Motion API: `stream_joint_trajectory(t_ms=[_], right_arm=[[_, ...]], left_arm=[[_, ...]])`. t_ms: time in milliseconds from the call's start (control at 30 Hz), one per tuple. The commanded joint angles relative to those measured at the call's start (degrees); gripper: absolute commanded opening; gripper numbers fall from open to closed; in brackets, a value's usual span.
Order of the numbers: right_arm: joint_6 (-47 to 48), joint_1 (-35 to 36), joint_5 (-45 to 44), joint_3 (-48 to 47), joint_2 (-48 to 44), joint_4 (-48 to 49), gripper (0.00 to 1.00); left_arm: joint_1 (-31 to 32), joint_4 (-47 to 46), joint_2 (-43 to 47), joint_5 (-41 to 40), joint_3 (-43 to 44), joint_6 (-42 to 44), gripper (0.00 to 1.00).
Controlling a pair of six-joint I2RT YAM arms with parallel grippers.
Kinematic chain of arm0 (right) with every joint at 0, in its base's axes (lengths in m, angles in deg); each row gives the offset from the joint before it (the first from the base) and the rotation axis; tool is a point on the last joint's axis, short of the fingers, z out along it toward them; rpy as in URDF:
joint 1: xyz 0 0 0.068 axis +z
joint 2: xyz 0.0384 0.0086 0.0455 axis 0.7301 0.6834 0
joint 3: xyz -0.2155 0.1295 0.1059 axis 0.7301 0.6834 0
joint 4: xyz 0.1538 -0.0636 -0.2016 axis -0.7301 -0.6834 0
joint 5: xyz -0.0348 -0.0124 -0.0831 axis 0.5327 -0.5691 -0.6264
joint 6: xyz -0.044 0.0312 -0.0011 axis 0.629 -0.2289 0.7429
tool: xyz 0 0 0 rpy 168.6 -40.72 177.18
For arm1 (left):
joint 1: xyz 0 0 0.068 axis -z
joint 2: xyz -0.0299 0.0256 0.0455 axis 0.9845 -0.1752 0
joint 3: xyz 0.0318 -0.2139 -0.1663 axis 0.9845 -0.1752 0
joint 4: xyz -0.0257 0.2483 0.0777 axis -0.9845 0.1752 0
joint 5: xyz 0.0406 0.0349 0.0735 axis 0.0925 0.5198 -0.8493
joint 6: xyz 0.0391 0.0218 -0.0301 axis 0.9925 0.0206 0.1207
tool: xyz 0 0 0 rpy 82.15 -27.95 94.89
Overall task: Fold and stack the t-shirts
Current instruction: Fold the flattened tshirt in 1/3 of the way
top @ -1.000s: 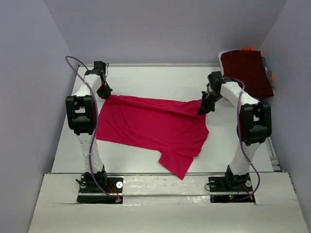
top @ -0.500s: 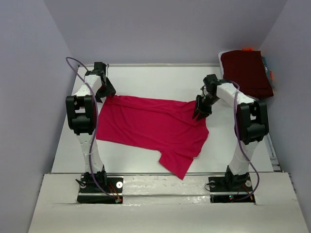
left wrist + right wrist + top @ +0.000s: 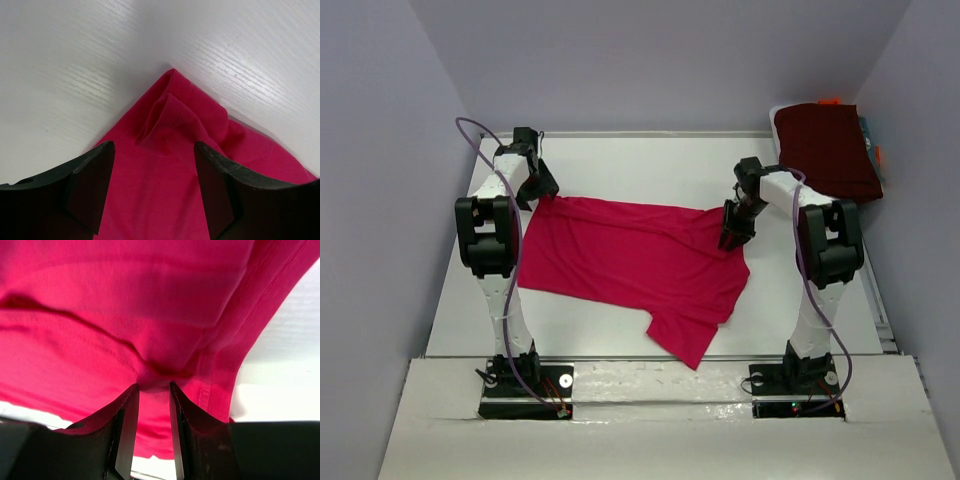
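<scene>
A crimson-pink t-shirt (image 3: 630, 260) lies spread flat across the white table (image 3: 650, 165), one sleeve pointing to the near edge. My left gripper (image 3: 542, 188) is at its far left corner, open. In the left wrist view that gripper (image 3: 152, 146) straddles the crumpled corner of the t-shirt (image 3: 167, 107), which lies loose on the table. My right gripper (image 3: 732, 235) is low over the far right corner. Its jaws (image 3: 154, 385) stand a little apart, open, with a pucker of the t-shirt (image 3: 125, 300) just past the tips. A dark maroon folded t-shirt (image 3: 825, 145) rests at the far right.
Small orange and blue items (image 3: 875, 152) peek out behind and beside the maroon garment. Grey walls close in the table on the left, back and right. Both arm bases stand on the near ledge (image 3: 650, 385).
Both grippers have opened and let go of the shirt's far corners, which now lie on the table. The right gripper has lowered slightly.
</scene>
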Motion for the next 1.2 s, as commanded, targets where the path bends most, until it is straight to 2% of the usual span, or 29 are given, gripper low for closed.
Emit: stream_joint_trajectory(t_ms=[0,400,1167], right_arm=[[-0.77,0.38,-3.60,-4.83,0.57,1.52,0.36],[0.02,0.38,-4.84,-10.46,2.41,-1.11,0.36],[1.34,0.38,0.79,-2.64,1.28,-0.23,0.36]], left_arm=[[0.03,-1.56,6.24,1.08,1.16,1.54,0.76],[0.56,-1.74,6.16,1.96,1.24,1.81,0.75],[0.56,-1.57,5.63,1.26,0.98,1.63,0.75]])
